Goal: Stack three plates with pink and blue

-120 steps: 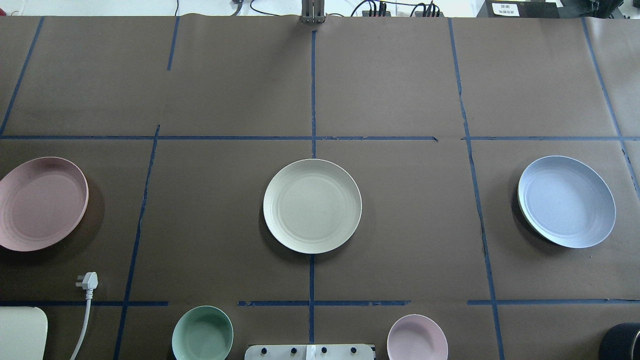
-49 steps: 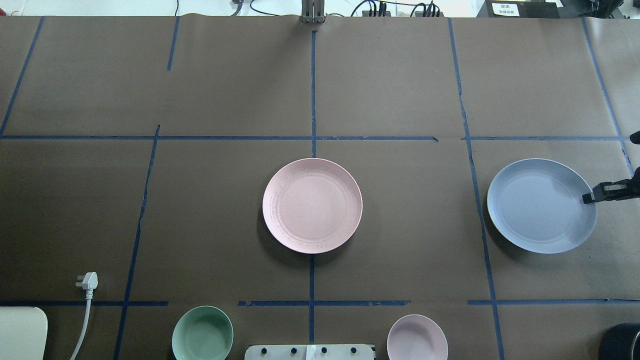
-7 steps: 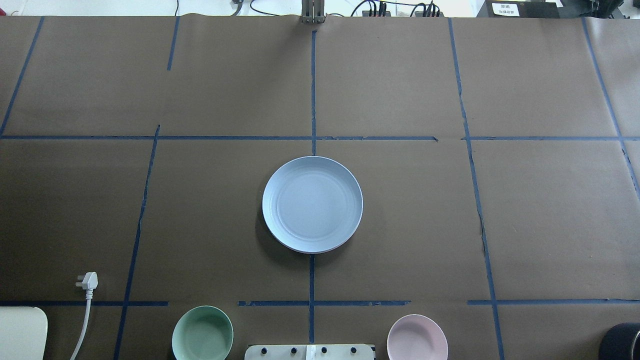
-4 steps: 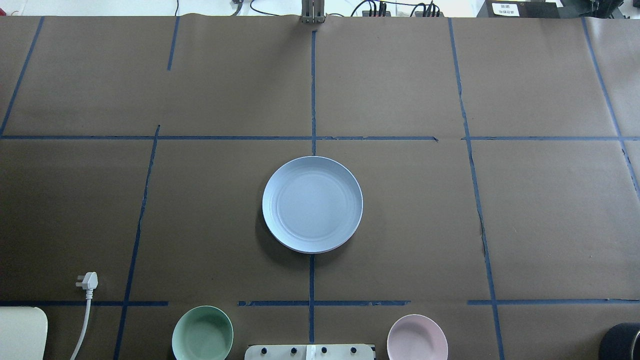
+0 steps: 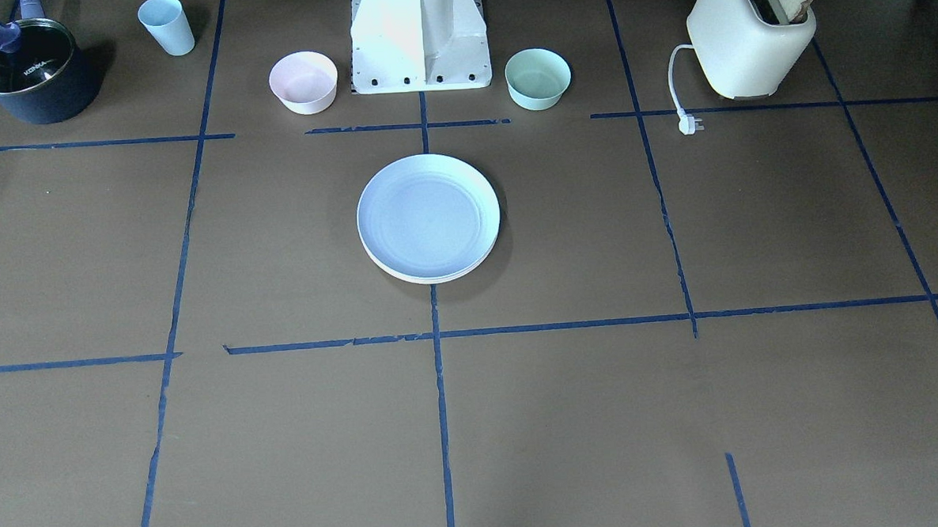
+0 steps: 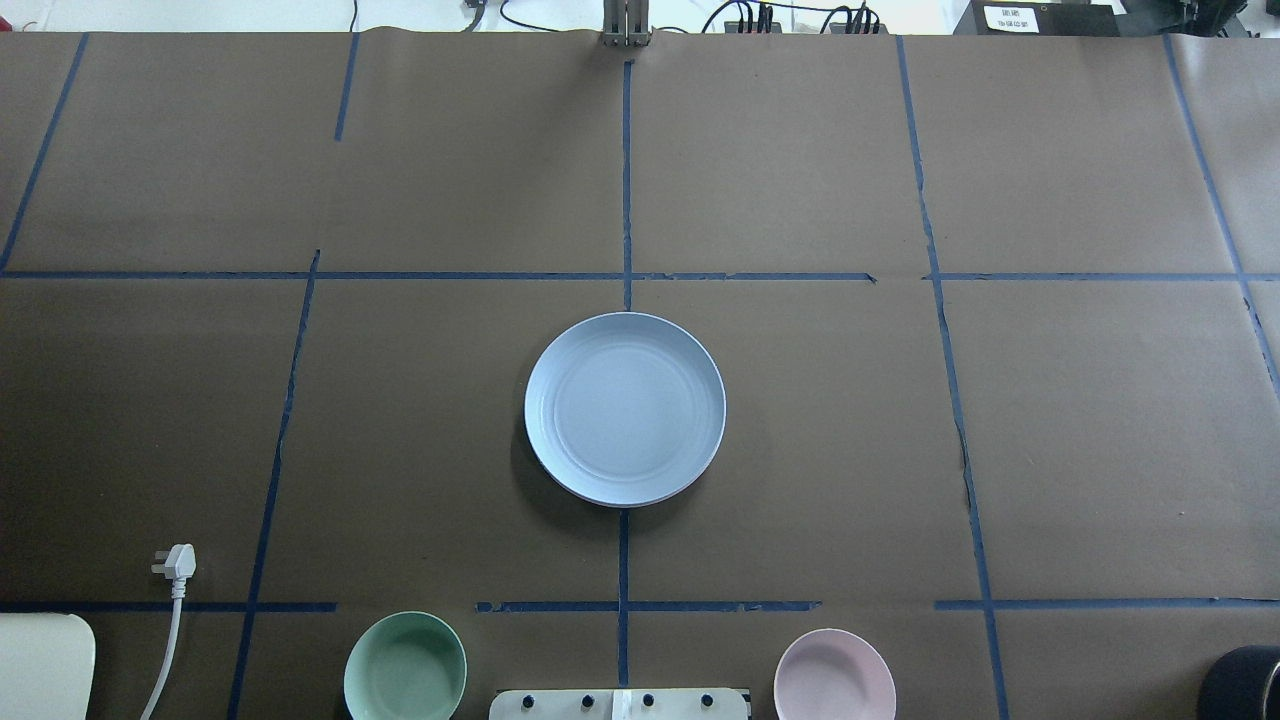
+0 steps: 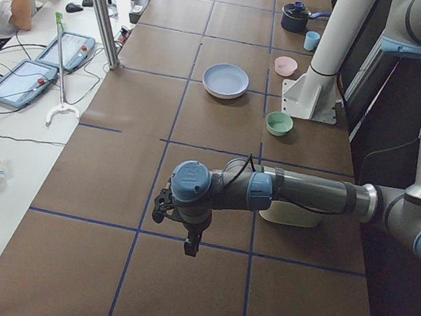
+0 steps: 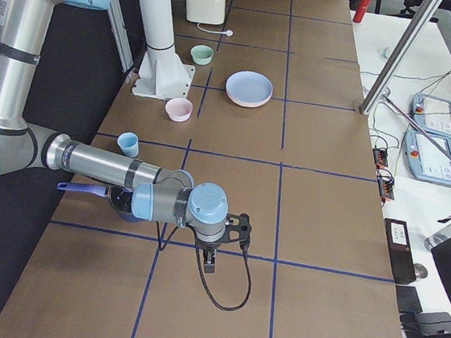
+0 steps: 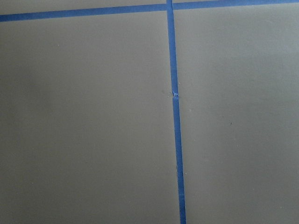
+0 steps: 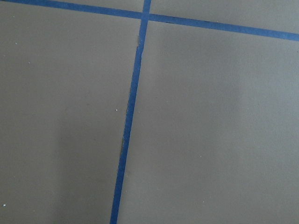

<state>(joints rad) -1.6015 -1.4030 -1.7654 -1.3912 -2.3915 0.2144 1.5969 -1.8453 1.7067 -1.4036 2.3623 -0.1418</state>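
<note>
While the blue plate (image 6: 625, 408) is lying on top, the pile (image 7: 225, 80) of three is sitting in the middle of the table (image 6: 1100, 450), right across a blue tape line. A thin edge of the pink plate (image 8: 248, 103) is peeking out under the blue one, and the cream plate (image 5: 430, 279) is showing its rim at the very bottom. All three are lying flat with their hollow sides facing up. Being round, they are not pointing any way and have no long side. To me the stacking is looking finished.

Just past the pile, toward the robot's base (image 5: 419, 36), a mint-green bowl (image 6: 405, 668) and a small pink bowl (image 6: 834, 675) are standing apart from it.

Both arms are hanging far out at the two ends of the table. The left gripper (image 7: 191, 249) is pointing down over bare paper, and so is the right gripper (image 8: 208, 266). I cannot tell how wide either one is standing, but neither is carrying a plate. The pile is lying between them, well apart from both, and neither arm is looking nearer. Any fixing would be calling for a long reach in toward the middle.
</note>
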